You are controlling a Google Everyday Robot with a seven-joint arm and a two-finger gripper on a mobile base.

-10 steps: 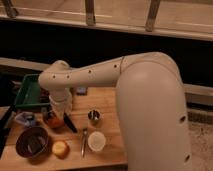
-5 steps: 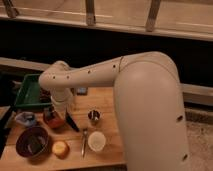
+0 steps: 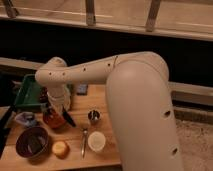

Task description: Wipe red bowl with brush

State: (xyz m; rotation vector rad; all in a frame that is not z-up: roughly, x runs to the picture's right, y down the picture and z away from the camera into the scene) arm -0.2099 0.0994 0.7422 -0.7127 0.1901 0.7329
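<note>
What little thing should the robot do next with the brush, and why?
Probably slide the brush a bit left, into the red bowl. The gripper sits just above the bowl and looks shut on the brush, which slants down at the bowl's right edge, so a short wiping stroke seems next.

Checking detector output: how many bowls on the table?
2. Red bowl under the hand, which grips the brush; dark maroon bowl beside it, nearer the camera. The arm may hide others.
</note>
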